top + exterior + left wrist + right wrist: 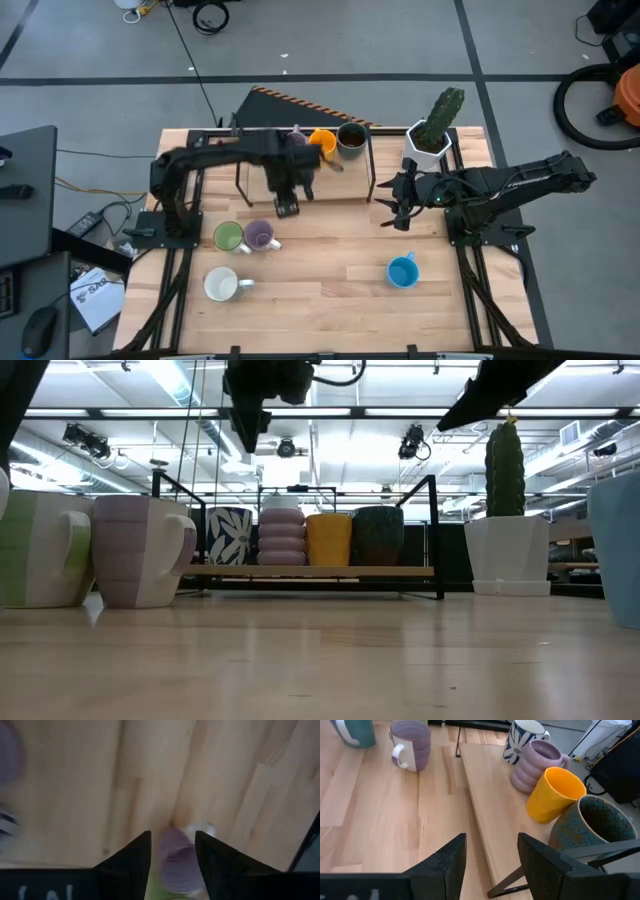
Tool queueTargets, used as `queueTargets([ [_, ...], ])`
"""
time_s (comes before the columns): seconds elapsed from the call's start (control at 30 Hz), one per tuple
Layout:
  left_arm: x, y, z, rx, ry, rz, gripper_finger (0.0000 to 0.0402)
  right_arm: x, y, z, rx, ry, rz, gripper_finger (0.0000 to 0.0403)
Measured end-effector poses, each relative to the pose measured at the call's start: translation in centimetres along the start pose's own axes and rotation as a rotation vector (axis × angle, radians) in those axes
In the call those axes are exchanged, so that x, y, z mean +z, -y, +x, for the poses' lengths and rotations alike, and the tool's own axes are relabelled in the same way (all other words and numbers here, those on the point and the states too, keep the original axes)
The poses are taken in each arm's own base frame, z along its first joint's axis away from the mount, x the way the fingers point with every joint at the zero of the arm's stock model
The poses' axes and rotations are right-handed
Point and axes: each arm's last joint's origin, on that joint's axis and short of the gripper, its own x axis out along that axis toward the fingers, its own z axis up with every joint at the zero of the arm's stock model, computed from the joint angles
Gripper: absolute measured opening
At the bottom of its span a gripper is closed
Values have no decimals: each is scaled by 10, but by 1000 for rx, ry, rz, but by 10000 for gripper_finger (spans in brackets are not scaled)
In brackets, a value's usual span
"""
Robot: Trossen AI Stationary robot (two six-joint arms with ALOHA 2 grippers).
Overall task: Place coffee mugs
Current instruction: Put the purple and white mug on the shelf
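Note:
Four mugs stand on a low wooden shelf [300, 571]: a white one with a blue leaf pattern [522, 737], a ribbed purple one [540, 762], an orange one [555, 792] and a dark speckled one [592, 827]. Standing on the table are a green mug [228, 237], a purple mug [260, 236], a white mug [220, 285] and a blue mug [402, 271]. My left gripper [287, 208] hangs open in the air in front of the shelf, above and just right of the purple table mug [177, 862]. My right gripper [393, 218] is open near the shelf's right end and holds nothing.
A white faceted pot with a cactus [430, 140] stands at the far right, beside the shelf. The shelf's black metal frame [435, 535] rises above the mugs. Bare wood lies in the table's middle and near part [320, 280].

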Motion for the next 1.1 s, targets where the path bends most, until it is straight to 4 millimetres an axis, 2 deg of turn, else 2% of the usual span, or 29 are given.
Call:
queueTargets([
  [0.17,-15,37,36,87,-125,-61,160,0,0,0,0,-3,-33,183],
  [0.33,-25,60,67,121,-142,-137,160,1,0,0,0,12,-68,183],
  [0.6,-35,72,72,298,-108,-292,160,2,0,0,12,25,-82,183],
  [1.1,-45,98,74,359,-39,-368,141,3,-1,0,17,28,-100,183],
])
